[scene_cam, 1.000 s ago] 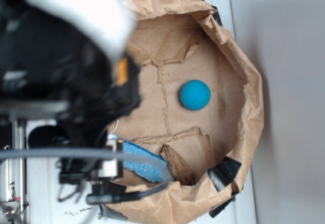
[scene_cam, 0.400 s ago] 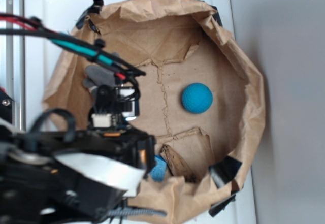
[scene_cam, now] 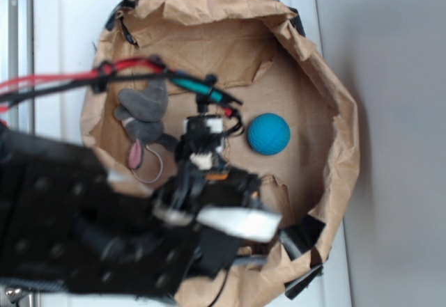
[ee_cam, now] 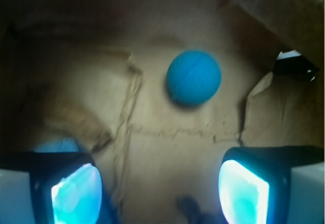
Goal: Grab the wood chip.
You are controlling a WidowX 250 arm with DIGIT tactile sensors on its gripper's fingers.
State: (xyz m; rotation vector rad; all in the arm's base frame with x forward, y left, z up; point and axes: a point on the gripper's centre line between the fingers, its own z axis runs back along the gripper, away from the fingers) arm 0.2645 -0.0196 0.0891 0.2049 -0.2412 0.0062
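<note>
Two pads of the tool [ee_cam: 160, 188] gape wide (no readable writing) beside the wood chip [ee_cam: 71, 116].

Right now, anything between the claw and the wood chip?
Nothing visible. In the wrist view, the open claw has only bare paper before the wood chip, ahead at image left. The ball sits off right; the sponge peeks beside the chip.

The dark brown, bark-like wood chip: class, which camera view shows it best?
The wrist view: the wood chip lies at left on the brown paper, blurred and shadowed but uncovered. In the exterior view, the black robot arm hides it.
</note>
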